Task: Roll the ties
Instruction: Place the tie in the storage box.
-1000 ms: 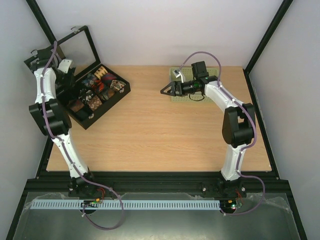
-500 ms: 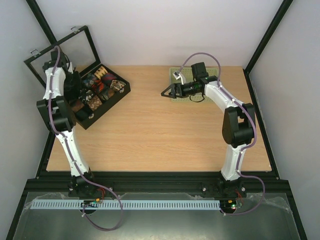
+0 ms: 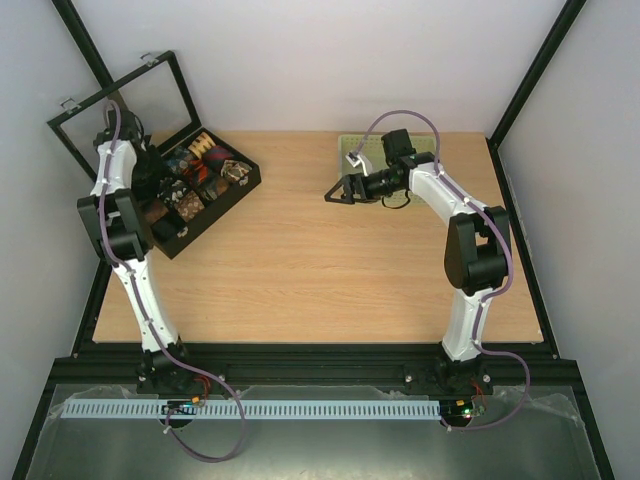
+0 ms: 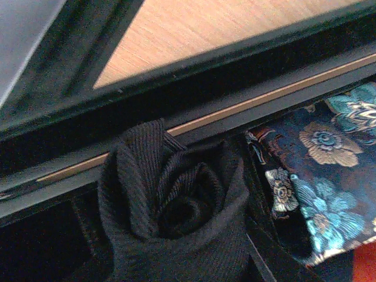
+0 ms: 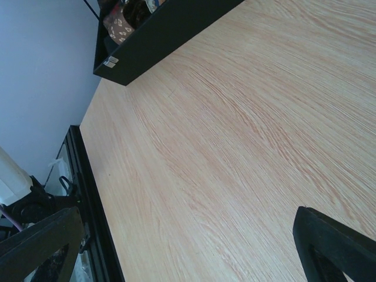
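Black tie (image 4: pixel 176 217) fills the nearest part of the left wrist view: a rolled coil standing on end in a corner compartment of the box (image 4: pixel 194 70), its spiral facing straight up at the camera, so its axis runs upright and not along the table (image 4: pixel 235 23). Just beside it, in the next compartment, lies a blue flowered tie (image 4: pixel 317 176). Past both run the box wall and then bare wood.

From above, the left gripper (image 3: pixel 148 176) hangs directly over that corner of the box. Its fingers show in neither view, so I cannot tell how far apart they stand or whether they have hold of anything.

Farther across the table, the right gripper (image 5: pixel 188 223) is spread wide with nothing between its fingers, hovering over wood near the green basket (image 3: pixel 352 150). From it the box and the other patterned ties (image 3: pixel 205 170) lie well apart, off toward the far left.

By my reading the left arm is much the nearer; whatever comes next for this coil falls to it.
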